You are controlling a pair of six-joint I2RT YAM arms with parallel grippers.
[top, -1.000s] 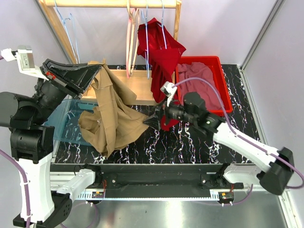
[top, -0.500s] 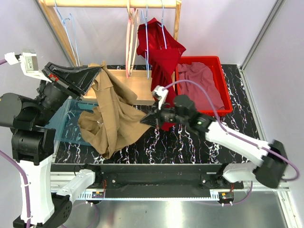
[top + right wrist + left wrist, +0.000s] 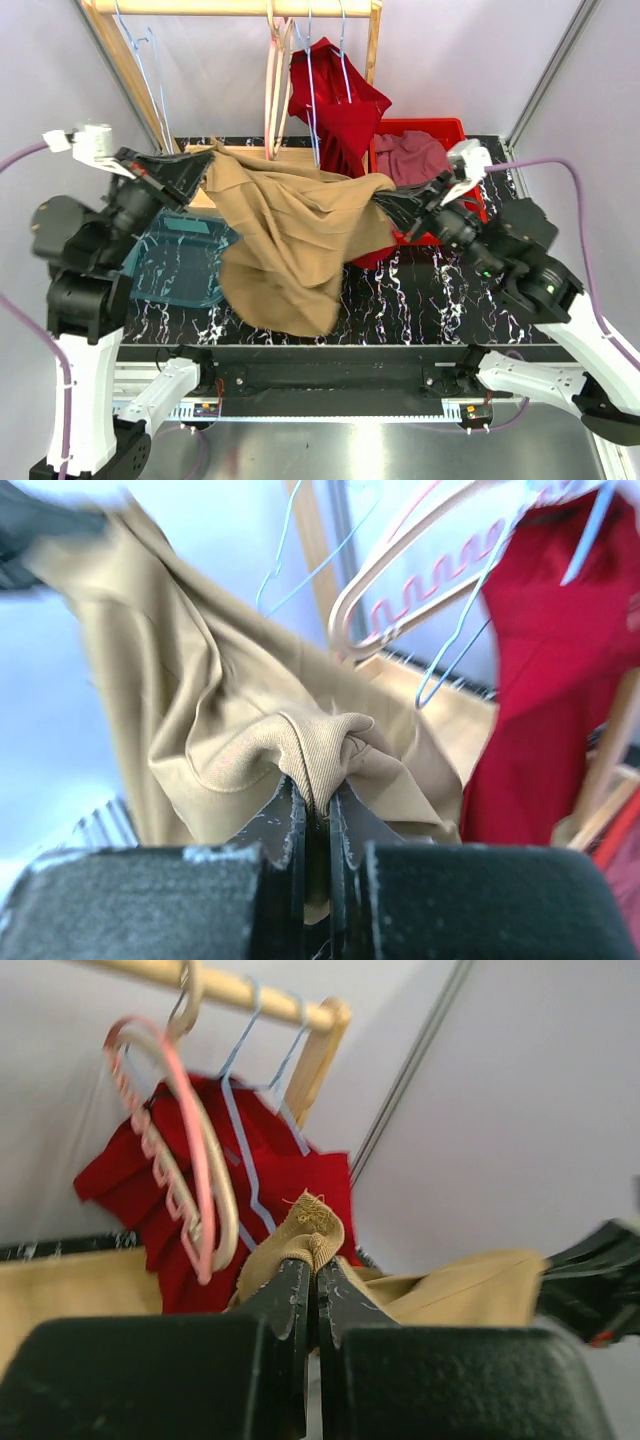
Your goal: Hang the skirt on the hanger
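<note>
The tan skirt [image 3: 290,240] hangs spread in the air between both arms, its lower part drooping toward the table. At its left corner my left gripper [image 3: 205,168] is shut on a fold of the skirt [image 3: 312,1222], and its jaws [image 3: 313,1265] are pressed together. My right gripper [image 3: 385,200] is shut on the skirt's right corner [image 3: 330,745], and cloth bunches over those jaws [image 3: 320,790]. A pink and beige hanger [image 3: 277,85] hangs bare on the wooden rail [image 3: 230,7] behind the skirt. It also shows in the left wrist view [image 3: 190,1160] and the right wrist view [image 3: 420,560].
Blue wire hangers [image 3: 140,60] hang on the rail. A red garment [image 3: 335,105] hangs there on another blue hanger. A red bin [image 3: 452,128] at the back right holds a mauve cloth [image 3: 415,155]. A clear blue tray [image 3: 175,265] lies on the marbled table at left.
My right gripper closed on the skirt's lower edge, then swung up and to the right, pulling the skirt out wide. The left arm shifted slightly while keeping its grip.
</note>
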